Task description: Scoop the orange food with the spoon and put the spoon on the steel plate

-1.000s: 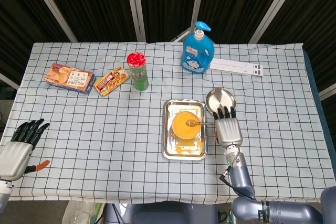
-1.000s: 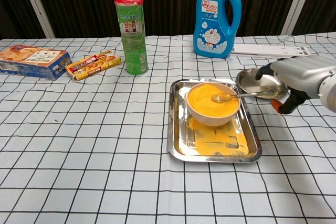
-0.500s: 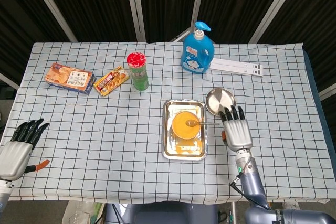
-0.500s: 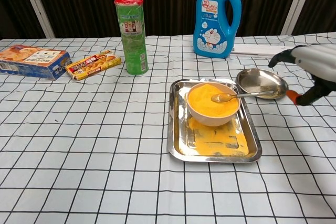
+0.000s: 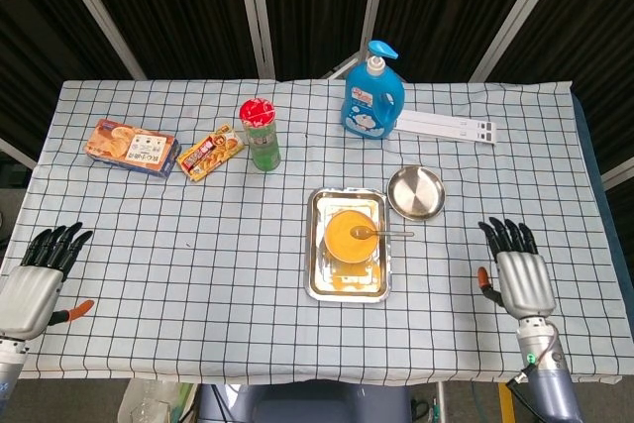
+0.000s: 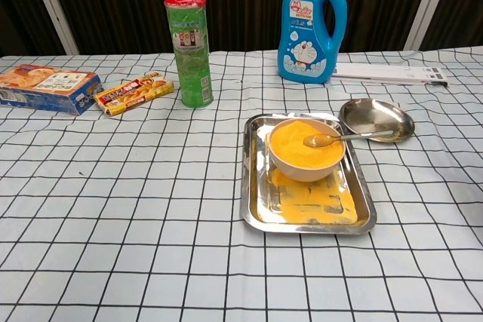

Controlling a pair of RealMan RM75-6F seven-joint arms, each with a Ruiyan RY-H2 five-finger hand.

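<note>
**A:** What lay on the surface (image 5: pixel 198 245), biggest thing first?

**B:** A checked cloth covered it. On it sat a rectangular steel tray (image 6: pixel 256 186) holding a bowl (image 6: pixel 306 167) of orange food (image 6: pixel 290 148), with more orange spilled on the tray floor. The round steel plate (image 6: pixel 370 115) stood just beside the tray's far right corner. The spoon (image 6: pixel 343 138) rested with its bowl in the food and its handle reaching over the rim toward the plate; whether the handle's tip touched the plate, I couldn't tell.

**A:** So which step was it?

**B:** By my reading, the scoop had not been carried across: the spoon was in the bowl, not on the plate. The right robot hand (image 5: pixel 522 274) had just drawn back from the spoon, leaving it in the bowl.

**A:** And the hands?

**B:** The right hovered near the surface's right edge, well apart from the spoon, fingers extended and spread, holding nothing. The left robot hand (image 5: pixel 35 279) sat at the near left corner, likewise empty with fingers apart. Neither showed in the chest view.
</note>
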